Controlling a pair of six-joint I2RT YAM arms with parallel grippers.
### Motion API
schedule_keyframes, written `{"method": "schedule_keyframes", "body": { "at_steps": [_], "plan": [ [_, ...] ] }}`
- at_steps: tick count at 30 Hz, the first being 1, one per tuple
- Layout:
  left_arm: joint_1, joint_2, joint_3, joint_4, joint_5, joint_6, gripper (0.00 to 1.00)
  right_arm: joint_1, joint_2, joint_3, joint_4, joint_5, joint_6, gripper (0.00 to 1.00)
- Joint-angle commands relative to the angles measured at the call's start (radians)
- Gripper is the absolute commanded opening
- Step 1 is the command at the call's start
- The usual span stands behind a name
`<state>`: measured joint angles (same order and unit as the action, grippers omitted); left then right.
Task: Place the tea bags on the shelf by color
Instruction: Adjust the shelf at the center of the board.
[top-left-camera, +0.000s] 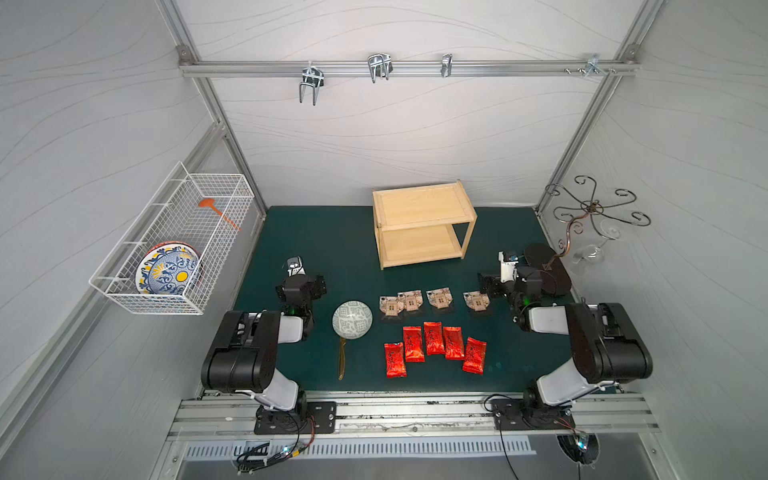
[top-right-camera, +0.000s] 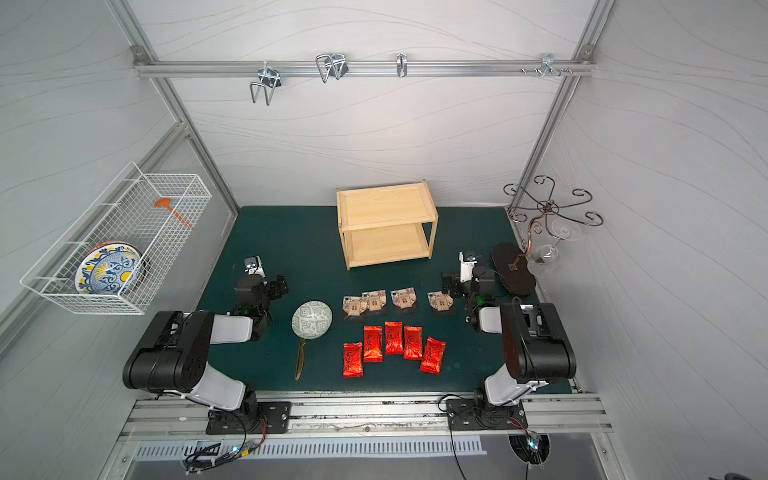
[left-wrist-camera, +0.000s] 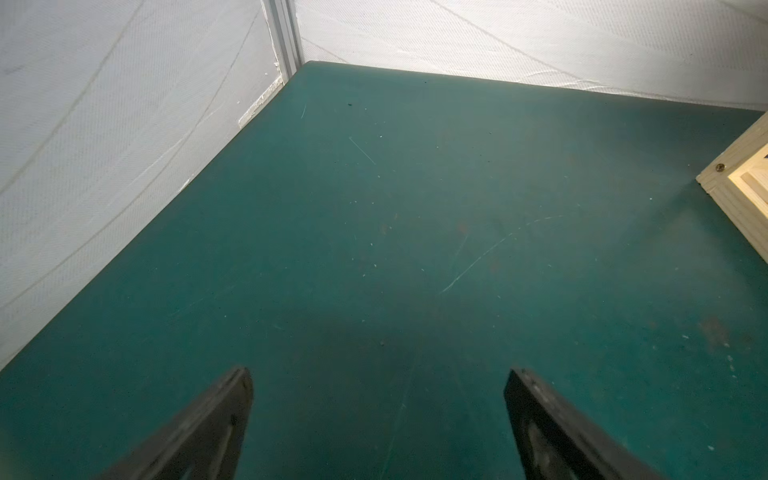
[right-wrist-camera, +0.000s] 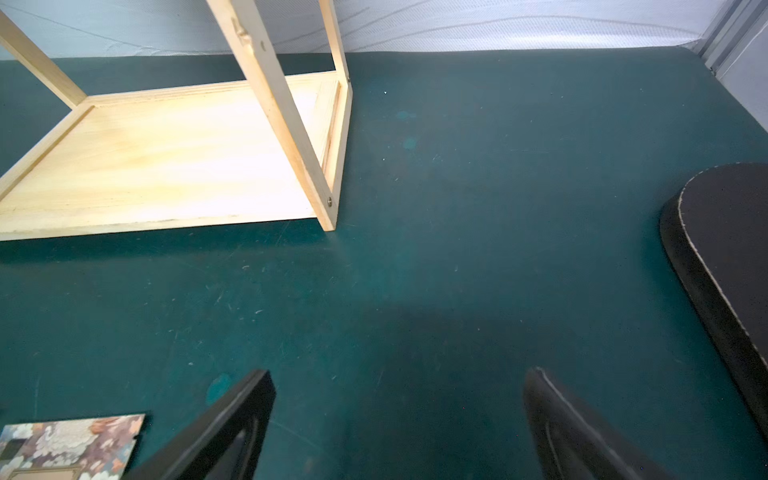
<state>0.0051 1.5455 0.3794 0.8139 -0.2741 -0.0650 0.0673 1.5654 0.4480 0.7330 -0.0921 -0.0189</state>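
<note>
Shelf (top-left-camera: 419, 206) is standing near the bench's (top-left-camera: 332, 232) back edge; the left wrist view is catching only one corner of it. Four beige packets (top-left-camera: 439, 297) are lying mid-bench, five red sachets (top-left-camera: 434, 338) nearer the front edge, print too small to read. Left gripper (left-wrist-camera: 378, 374) and right gripper (right-wrist-camera: 399, 374) are hovering, jaws spread wide, gripping nothing, finger bases cropped.

White wave-textured wall panels (top-left-camera: 395, 137) on aluminium framing (top-left-camera: 407, 68) enclose the cell. Dark green mat (left-wrist-camera: 374, 208) — tabletop surface — runs ahead of the left gripper (left-wrist-camera: 379, 372) to the wall corner (left-wrist-camera: 297, 66). Lighting even, diffuse.
</note>
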Motion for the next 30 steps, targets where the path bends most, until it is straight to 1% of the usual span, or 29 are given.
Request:
{"method": "schedule_keyframes", "body": {
  "at_steps": [1, 14, 15, 16, 17, 18, 19, 20, 21, 22, 23, 24, 25, 26, 28, 30],
  "plan": [
    [-0.006, 0.005, 0.024, 0.056, -0.011, -0.010, 1.00, -0.006, 0.006, 0.012, 0.025, -0.010, -0.008, 0.99],
    [-0.006, 0.005, 0.026, 0.054, -0.009, -0.010, 1.00, -0.006, 0.007, 0.015, 0.020, -0.010, -0.006, 0.99],
    [-0.006, 0.005, 0.024, 0.054, -0.011, -0.010, 1.00, -0.003, 0.004, 0.014, 0.023, 0.012, -0.006, 0.99],
    [-0.007, 0.003, 0.024, 0.054, -0.011, -0.010, 1.00, 0.014, -0.008, 0.014, 0.018, 0.090, 0.006, 0.99],
    [-0.010, -0.001, 0.024, 0.062, -0.037, -0.011, 1.00, 0.040, -0.038, 0.027, -0.018, 0.176, 0.010, 0.99],
    [-0.019, -0.019, 0.031, 0.037, -0.083, -0.023, 1.00, 0.068, -0.082, 0.057, -0.112, 0.228, -0.003, 0.99],
    [-0.023, -0.048, 0.035, -0.002, -0.086, -0.021, 1.00, 0.101, -0.128, 0.110, -0.240, 0.279, -0.009, 0.99],
    [-0.045, -0.080, 0.055, -0.045, -0.173, -0.016, 1.00, 0.138, -0.167, 0.165, -0.369, 0.340, 0.010, 0.99],
    [-0.062, -0.117, 0.097, -0.150, -0.232, -0.023, 1.00, 0.169, -0.200, 0.204, -0.456, 0.381, 0.051, 0.99],
    [-0.074, -0.156, 0.131, -0.239, -0.242, -0.011, 1.00, 0.197, -0.232, 0.243, -0.542, 0.395, 0.106, 0.99],
    [-0.088, -0.194, 0.172, -0.306, -0.274, -0.031, 1.00, 0.224, -0.258, 0.278, -0.604, 0.388, 0.147, 0.99],
    [-0.095, -0.224, 0.208, -0.409, -0.297, -0.089, 1.00, 0.251, -0.280, 0.303, -0.642, 0.385, 0.168, 0.99],
    [-0.097, -0.262, 0.274, -0.559, -0.270, -0.174, 0.99, 0.284, -0.302, 0.332, -0.678, 0.394, 0.190, 0.99],
    [-0.099, -0.280, 0.335, -0.670, -0.227, -0.248, 0.97, 0.311, -0.319, 0.358, -0.701, 0.385, 0.201, 0.99],
    [-0.113, -0.281, 0.459, -0.840, -0.131, -0.367, 0.97, 0.331, -0.326, 0.429, -0.751, 0.359, 0.233, 0.99],
    [-0.148, -0.248, 0.584, -0.984, -0.031, -0.415, 0.97, 0.327, -0.290, 0.526, -0.816, 0.327, 0.244, 0.99]
  ]
}}
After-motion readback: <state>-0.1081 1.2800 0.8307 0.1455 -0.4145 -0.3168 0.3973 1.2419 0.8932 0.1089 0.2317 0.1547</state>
